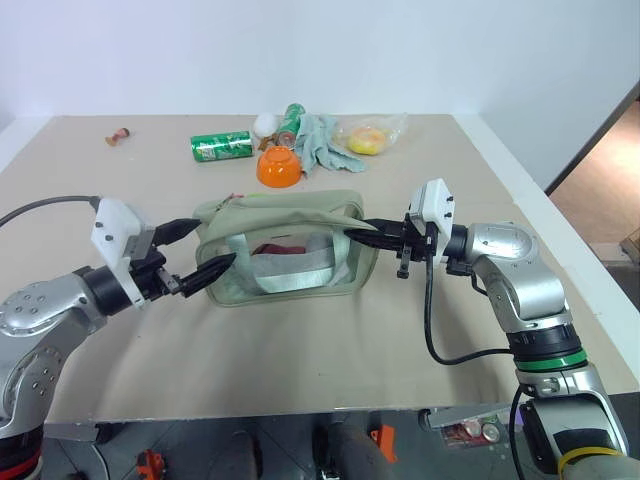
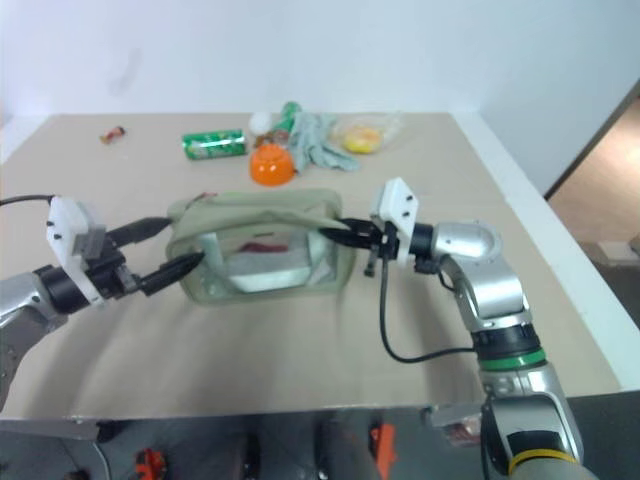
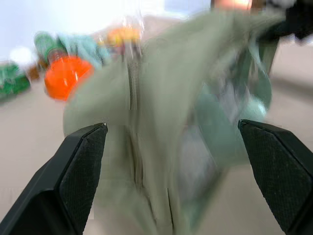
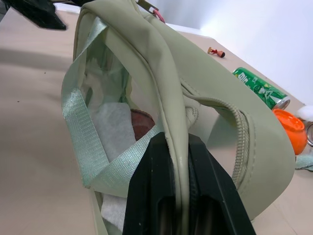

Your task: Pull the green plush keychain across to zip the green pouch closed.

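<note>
The green pouch (image 1: pixel 285 245) stands upright at the table's centre, a boxy sage-green fabric bag with a clear front window showing white and dark red contents. One pale green webbing strap loops across the window. Its zipper runs along the top, gaping at the 3 o'clock end. The green plush keychain cannot be made out.

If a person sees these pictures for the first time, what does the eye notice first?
Mid-table, the green pouch stands between both arms. The right gripper is shut on its right-end edge, while the left gripper is open at its left end. Behind it sits an orange bowl.
</note>
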